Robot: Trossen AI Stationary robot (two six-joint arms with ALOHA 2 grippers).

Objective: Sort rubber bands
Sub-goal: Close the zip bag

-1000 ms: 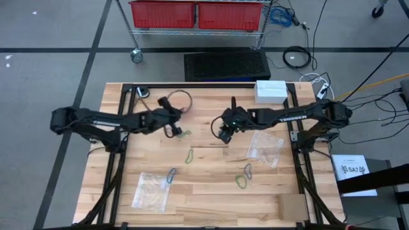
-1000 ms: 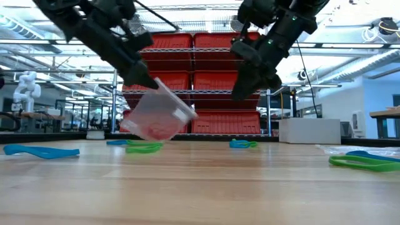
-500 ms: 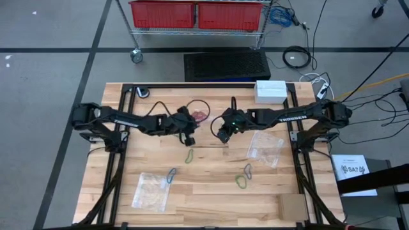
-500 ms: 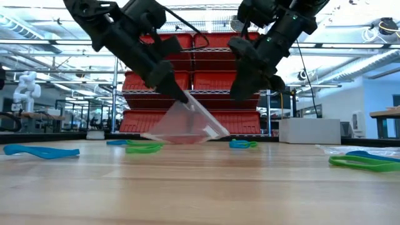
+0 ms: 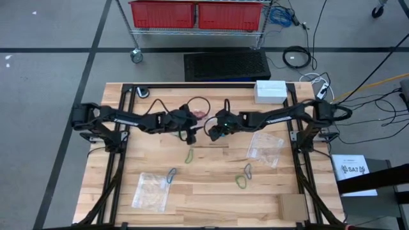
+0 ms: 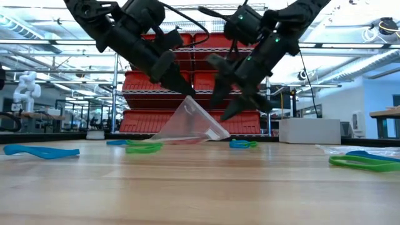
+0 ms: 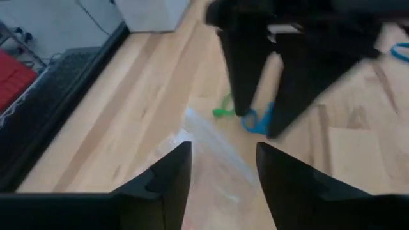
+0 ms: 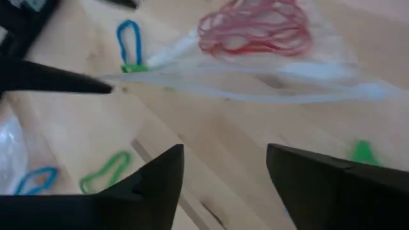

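Sorting by colour looks to be the job, and the step in hand is setting down the clear bag [image 6: 187, 125] that holds the red rubber bands [image 8: 255, 29]. On the near side of that bag, loose bands lie flat on the wooden table [image 5: 211, 204]: a blue band [image 6: 40, 150] and a green band [image 6: 144, 147] off to one side, and another green band [image 6: 365, 162] to the other. Two more clear bags, the near-left bag [image 5: 150, 190] and the right-hand bag [image 5: 265, 145], lie nearer than the red one. The red-band bag rests on the table, tented up, with no finger on it. Just above it, the left gripper [image 7: 223, 150] hangs with its fingers spread apart, holding nothing. Beside it, the right gripper [image 8: 223, 153] is also parted and empty, pointed at the bag's mouth. Beyond the bag stands a white box [image 5: 271, 90]. I judge the red batch near done; the next move calls for taking hold of the red-band bag itself.
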